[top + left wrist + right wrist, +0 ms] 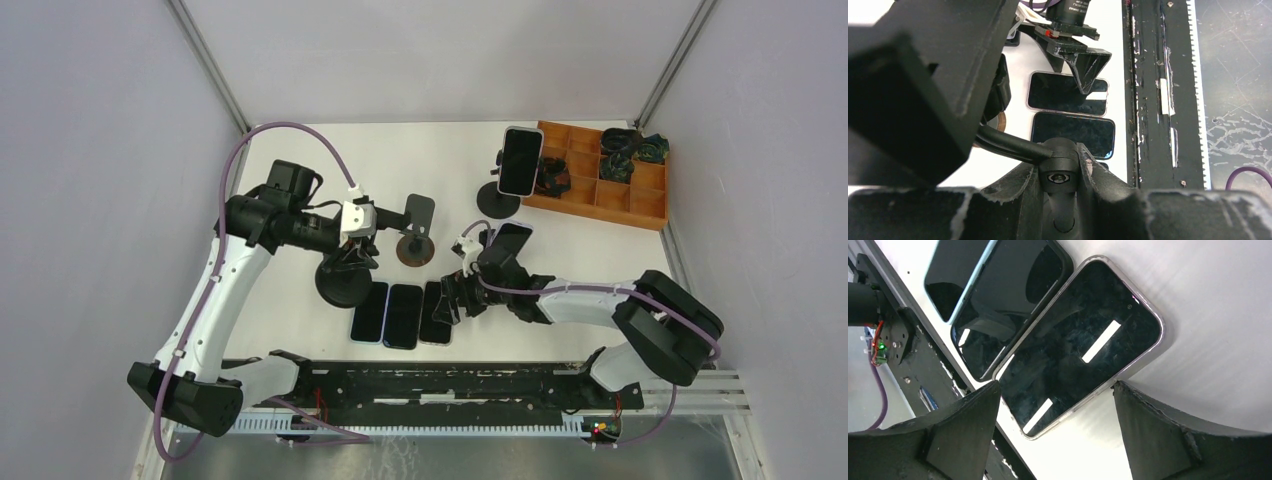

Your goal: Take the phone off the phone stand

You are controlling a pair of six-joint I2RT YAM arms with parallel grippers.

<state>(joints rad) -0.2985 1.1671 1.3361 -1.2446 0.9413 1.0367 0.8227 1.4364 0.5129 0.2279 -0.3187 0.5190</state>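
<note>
The left end effector (352,258) is clenched on the phone stand (1060,172), with a finger on each side of the hinge knuckle at the top of the post. This grip most likely braces the stand so that its round base (343,285) does not tip or slide while a phone is lifted off. The stand's holder plate (421,212) is bare, so the removal step appears to be complete. To the right, near the front edge of the table (300,180), three phones lie flat, face up and side by side, which keeps them clear of the stands. The first phone (370,312) and second phone (404,316) touch or nearly touch along their long edges. The third phone (1088,335), judged to be the task item, lies directly under the right end effector (1055,390). That end effector is released: its fingers stand wide apart on either side of the third phone's end and grip nothing. Further right and toward the back, another phone (520,160) sits upright on its own stand, just beside a wooden tray (640,212) that holds dark items in several compartments.
</note>
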